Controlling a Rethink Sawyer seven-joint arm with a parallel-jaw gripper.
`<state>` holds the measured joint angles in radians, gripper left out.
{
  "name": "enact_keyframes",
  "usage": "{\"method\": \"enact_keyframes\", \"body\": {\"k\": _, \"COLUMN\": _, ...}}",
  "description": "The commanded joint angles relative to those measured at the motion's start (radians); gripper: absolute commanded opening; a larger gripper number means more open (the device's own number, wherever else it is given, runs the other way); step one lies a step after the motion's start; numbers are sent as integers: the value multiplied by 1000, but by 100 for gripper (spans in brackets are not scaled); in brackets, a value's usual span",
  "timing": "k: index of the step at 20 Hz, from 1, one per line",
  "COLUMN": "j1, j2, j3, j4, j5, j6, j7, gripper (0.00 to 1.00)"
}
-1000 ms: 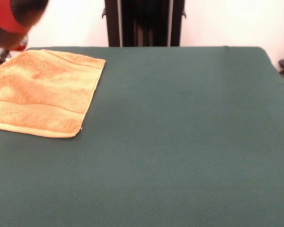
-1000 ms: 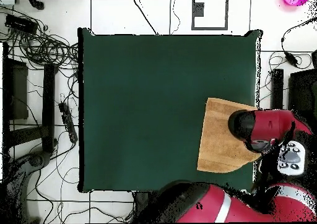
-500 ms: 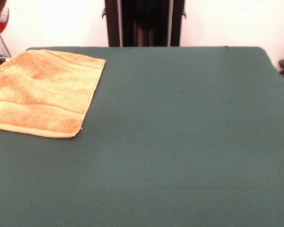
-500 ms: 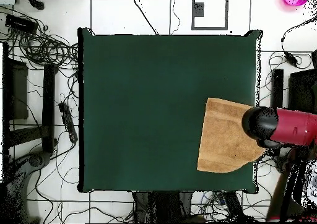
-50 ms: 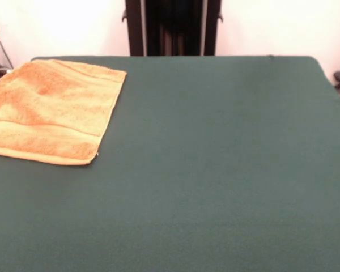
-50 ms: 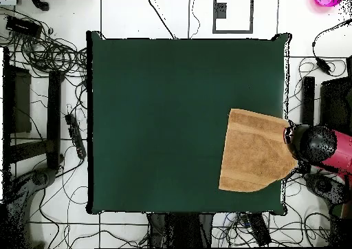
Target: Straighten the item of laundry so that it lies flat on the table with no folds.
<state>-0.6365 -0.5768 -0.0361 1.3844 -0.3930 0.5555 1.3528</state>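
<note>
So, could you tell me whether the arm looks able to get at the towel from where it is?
Probably yes: the arm hangs just past the table edge beside the towel, and nothing lies on or around the towel to block it.

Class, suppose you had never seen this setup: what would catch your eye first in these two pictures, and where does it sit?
The golden-orange towel stands out against the dark green table; it lies spread at the table's left far corner in the front view, reaching the table's edge. In the overhead view the red and black arm hangs just off the table's right edge beside the towel.
</note>
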Motion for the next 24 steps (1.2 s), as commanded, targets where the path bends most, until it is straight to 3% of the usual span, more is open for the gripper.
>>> {"method": "enact_keyframes", "body": {"k": 1, "j1": -29, "j2": 13, "j3": 264, "j4": 216, "j5": 65, "j6": -103, "j7": 3, "gripper": 100}}
{"method": "enact_keyframes", "body": {"k": 12, "j1": -130, "j2": -25, "j3": 395, "j4": 307, "j5": 3, "j6": -206, "j7": -2, "gripper": 100}}
{"method": "enact_keyframes", "body": {"k": 21, "j1": -120, "j2": -47, "j3": 396, "j4": 324, "j5": -8, "j6": -199, "j7": 31, "gripper": 100}}
{"method": "enact_keyframes", "body": {"k": 24, "j1": -73, "j2": -37, "j3": 346, "j4": 291, "j5": 2, "j6": -99, "j7": 39, "gripper": 100}}
